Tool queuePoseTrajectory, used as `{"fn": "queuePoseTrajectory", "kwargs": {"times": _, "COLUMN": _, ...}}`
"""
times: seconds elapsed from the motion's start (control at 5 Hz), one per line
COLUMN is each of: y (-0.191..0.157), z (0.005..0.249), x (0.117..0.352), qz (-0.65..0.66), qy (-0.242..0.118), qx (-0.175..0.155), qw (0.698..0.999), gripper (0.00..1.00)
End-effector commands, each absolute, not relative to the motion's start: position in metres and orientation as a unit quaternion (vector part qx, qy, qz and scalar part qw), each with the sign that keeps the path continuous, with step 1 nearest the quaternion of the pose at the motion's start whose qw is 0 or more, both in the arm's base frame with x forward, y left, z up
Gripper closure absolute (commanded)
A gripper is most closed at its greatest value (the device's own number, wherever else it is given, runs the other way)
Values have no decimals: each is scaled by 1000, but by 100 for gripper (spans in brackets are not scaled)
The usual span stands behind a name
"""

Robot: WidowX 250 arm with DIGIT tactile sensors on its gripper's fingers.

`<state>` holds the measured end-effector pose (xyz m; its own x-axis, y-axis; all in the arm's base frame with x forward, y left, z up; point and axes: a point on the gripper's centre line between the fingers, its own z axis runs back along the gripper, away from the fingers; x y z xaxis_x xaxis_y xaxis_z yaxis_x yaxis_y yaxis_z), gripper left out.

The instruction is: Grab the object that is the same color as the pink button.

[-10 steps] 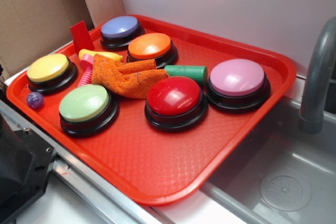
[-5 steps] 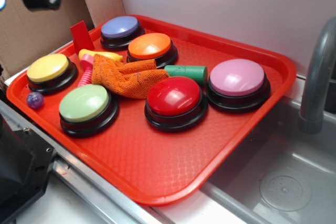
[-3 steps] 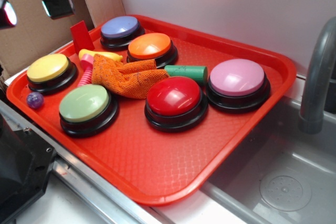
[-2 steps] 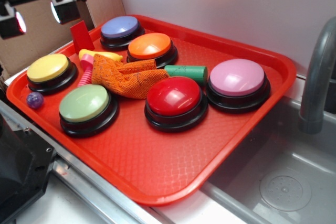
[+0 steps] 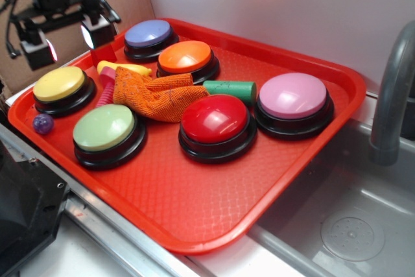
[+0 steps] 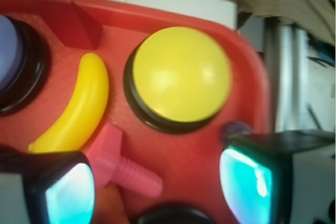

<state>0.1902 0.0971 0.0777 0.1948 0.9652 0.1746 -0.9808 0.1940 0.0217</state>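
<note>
A red tray (image 5: 214, 205) fills the counter beside a grey sink (image 5: 343, 225) with its faucet (image 5: 392, 95), a white wall behind, cardboard at the far left; the pink button (image 5: 293, 95) sits near the tray's right rim; the gripper (image 5: 67, 38) hangs above the tray's left end, fingers spread wide, nothing between them; the pink toy (image 6: 123, 162) lies between the yellow banana (image 6: 79, 111) and the yellow button (image 6: 181, 74), touching the orange cloth (image 5: 152, 95).

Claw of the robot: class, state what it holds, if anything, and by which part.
Nothing is held. The claw hangs open above the tray, and the pink toy lies untouched between its fingers in the wrist view.
</note>
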Motion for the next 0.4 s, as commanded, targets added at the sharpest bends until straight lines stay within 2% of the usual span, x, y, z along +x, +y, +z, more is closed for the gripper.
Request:
{"fn": "queuePoseTrajectory", "kwargs": {"times": 0.0, "y": 101, "z": 60, "x": 199, "qz": 635, "qy": -105, "qx": 44, "qw": 764, "gripper": 0}}
{"fn": "queuePoseTrajectory", "kwargs": {"times": 0.2, "y": 97, "z": 55, "x": 202, "qz": 632, "qy": -105, "qx": 33, "qw": 767, "gripper": 0}}
